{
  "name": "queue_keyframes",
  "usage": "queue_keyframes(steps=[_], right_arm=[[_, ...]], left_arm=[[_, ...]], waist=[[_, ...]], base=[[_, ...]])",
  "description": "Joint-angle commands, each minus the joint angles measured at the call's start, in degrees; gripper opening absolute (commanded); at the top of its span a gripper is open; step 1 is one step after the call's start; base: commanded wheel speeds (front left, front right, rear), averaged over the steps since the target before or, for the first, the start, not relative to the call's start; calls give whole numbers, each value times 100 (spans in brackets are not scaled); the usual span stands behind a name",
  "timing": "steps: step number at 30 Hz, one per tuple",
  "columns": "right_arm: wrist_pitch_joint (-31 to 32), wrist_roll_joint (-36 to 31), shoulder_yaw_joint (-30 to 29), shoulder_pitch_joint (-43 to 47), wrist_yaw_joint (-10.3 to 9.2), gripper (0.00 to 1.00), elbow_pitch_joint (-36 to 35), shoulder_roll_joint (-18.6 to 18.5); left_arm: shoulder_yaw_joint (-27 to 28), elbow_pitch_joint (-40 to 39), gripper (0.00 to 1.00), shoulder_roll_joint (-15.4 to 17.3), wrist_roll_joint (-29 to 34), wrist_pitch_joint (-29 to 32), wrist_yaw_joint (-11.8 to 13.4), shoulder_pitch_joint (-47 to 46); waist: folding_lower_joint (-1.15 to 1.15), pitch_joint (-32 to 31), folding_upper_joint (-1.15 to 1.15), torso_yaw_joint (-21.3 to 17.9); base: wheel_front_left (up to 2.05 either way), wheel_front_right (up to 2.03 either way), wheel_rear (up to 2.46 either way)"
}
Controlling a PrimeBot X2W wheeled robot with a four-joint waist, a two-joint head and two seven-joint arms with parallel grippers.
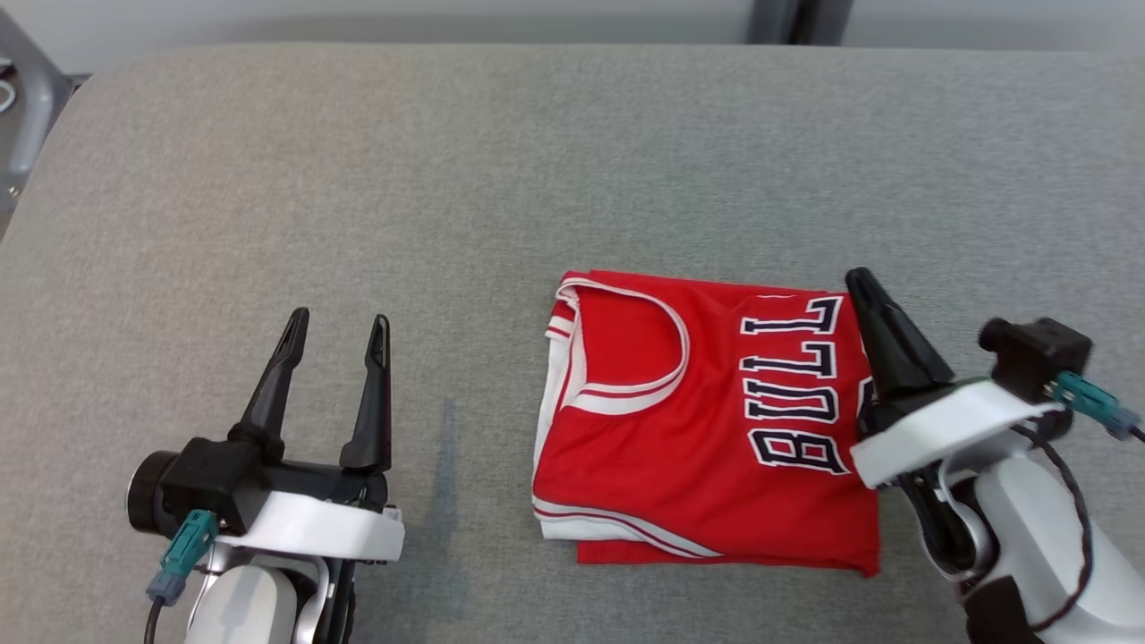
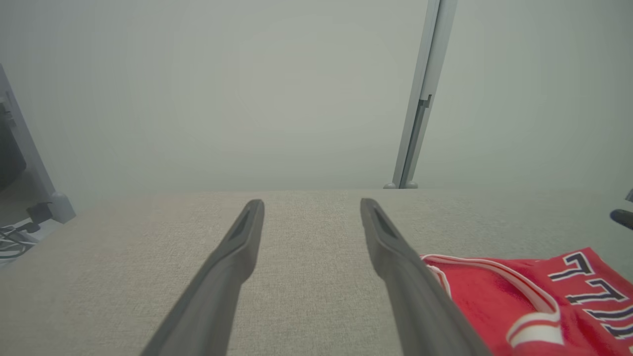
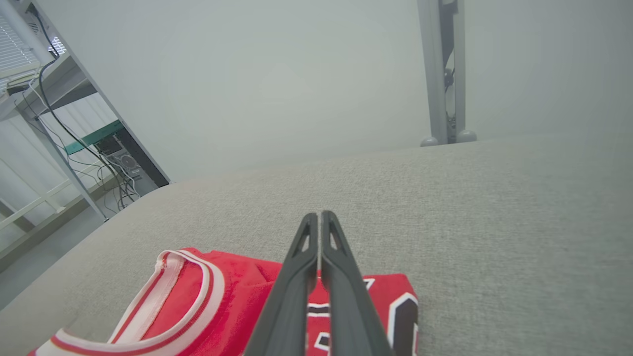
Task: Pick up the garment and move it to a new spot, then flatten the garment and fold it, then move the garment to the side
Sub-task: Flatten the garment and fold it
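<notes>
Jersey point(image 1: 707, 420), red, white-trimmed, folded on grey fabric surface point(image 1: 358, 179), left gripper point(image 1: 341, 317) spread empty, right gripper point(image 1: 859, 279) clenched empty.

Just left of your matt black plastic right gripper point(image 1: 861, 282) you see the jersey point(image 1: 707, 429): smooth red cloth on a coarse grey woven tabletop point(image 1: 358, 179).

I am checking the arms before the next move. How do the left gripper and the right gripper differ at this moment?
The left gripper is open, its fingers spread wide; the right gripper is shut, fingers pressed together. The left gripper is over the bare grey surface, apart from the red jersey; the right gripper is above the jersey's lettered edge. Both have long dark fingers, and both look empty.
</notes>
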Motion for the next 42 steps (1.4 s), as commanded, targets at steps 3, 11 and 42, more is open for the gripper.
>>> queue_keyframes(steps=[3,11,42], right_arm=[[-40,-144,-261,343,-2,100,-403,-135],[186,-752,-1300,1278,-2,100,-1400,-245],[1648,-1714,-2366,3474,-2,100,-3711,239]], left_arm=[[43,13,100,79,41,-16,47,80],[143,-49,100,247,-50,123,111,364],[250,-641,100,598,-178,760,450,1611]], waist=[[0,-239,0,-246],[0,-647,0,-672],[0,-1765,0,-947]], base=[[0,0,0],[0,0,0],[0,0,0]])
